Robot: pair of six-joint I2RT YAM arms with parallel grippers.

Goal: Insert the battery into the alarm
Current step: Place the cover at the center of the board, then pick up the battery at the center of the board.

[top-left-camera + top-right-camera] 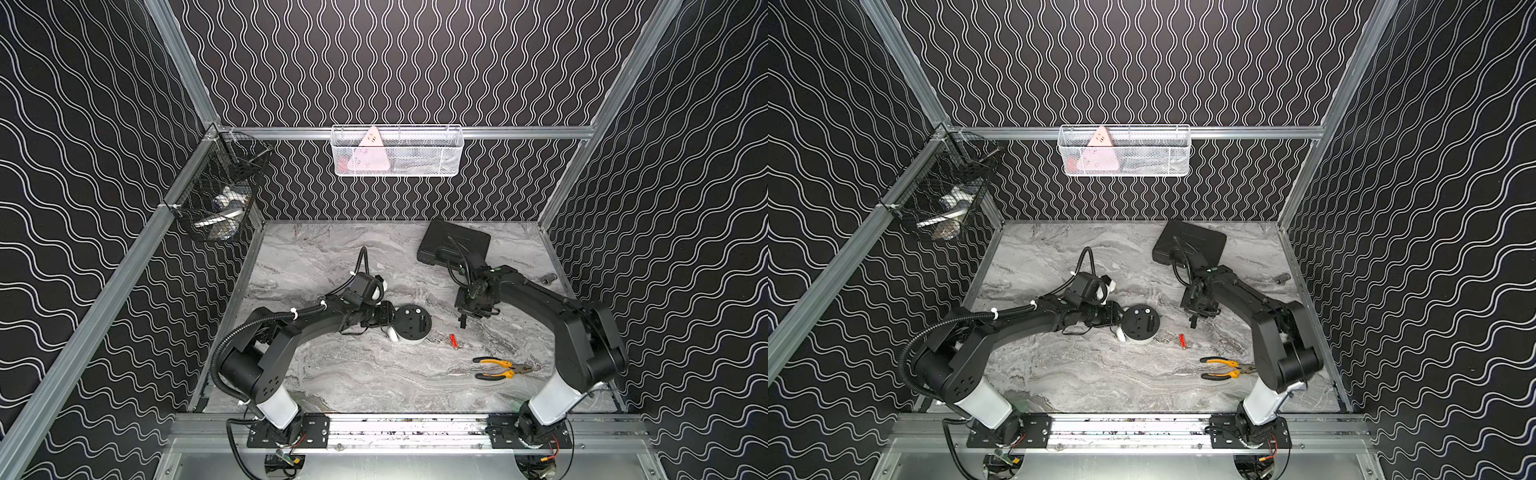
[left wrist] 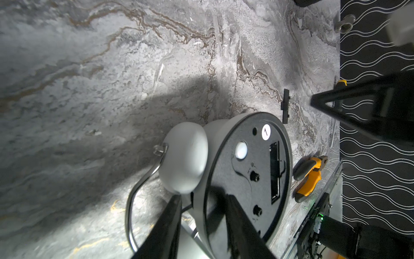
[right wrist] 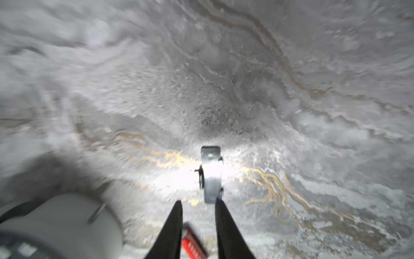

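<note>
One risk: your off-centre pinch could roll red cylindrical battery [image 3: 193,244] | right gripper [image 3: 197,201] part-open, empty | left gripper [image 2: 201,197] clasps round white clock [image 2: 246,170]

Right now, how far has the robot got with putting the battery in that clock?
Done: the alarm lies face down, its slot open, the cover off on the table. In hand: the left gripper clamps the alarm; the right gripper hangs open, empty. Left: the battery lies loose on the table, not yet picked up or inserted.
</note>
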